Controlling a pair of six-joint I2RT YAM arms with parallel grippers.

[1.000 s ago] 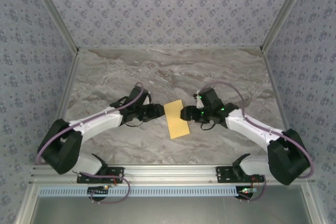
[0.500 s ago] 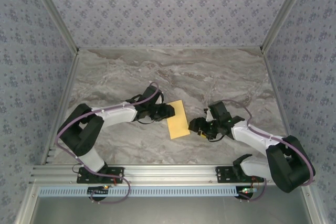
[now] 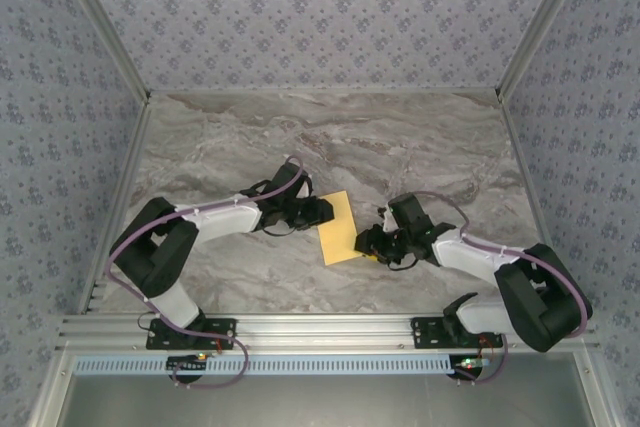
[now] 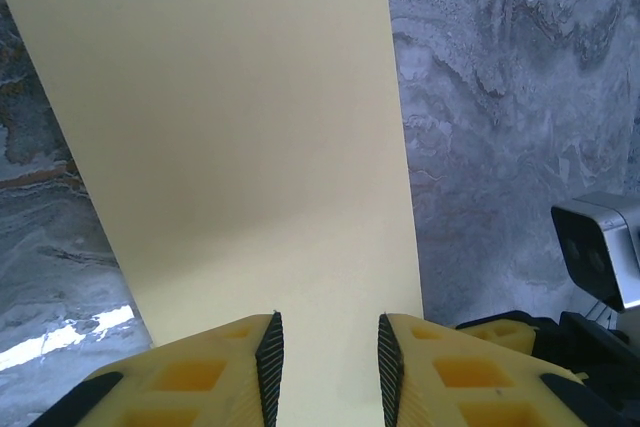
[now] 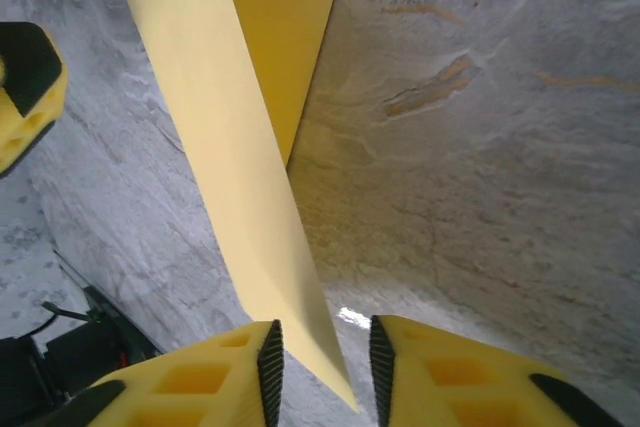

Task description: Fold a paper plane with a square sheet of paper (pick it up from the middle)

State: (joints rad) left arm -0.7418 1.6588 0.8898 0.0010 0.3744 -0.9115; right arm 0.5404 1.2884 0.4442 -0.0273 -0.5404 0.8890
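The square sheet of paper [image 3: 340, 229] lies mid-table as a narrow mustard-yellow rectangle, folded over on itself. My left gripper [image 3: 322, 212] rests at its left edge. In the left wrist view the flat paper [image 4: 230, 127] runs under and between the left gripper [image 4: 327, 332], whose jaws stand apart. My right gripper [image 3: 364, 243] is at the paper's lower right edge. In the right wrist view a raised flap of the paper [image 5: 230, 147] passes between the open right gripper [image 5: 322, 337], close to the left pad [image 5: 270, 357]. A paper plane is out of view.
The marble tabletop [image 3: 330, 137] is bounded by patterned walls at the back and sides. A metal rail [image 3: 320, 327] with both arm bases runs along the near edge. The right arm's camera housing [image 4: 600, 247] shows at the right of the left wrist view.
The left gripper moved right onto the paper's left edge, then held still. The right gripper pulled back down-right, then came in to the lower right edge with narrower jaws.
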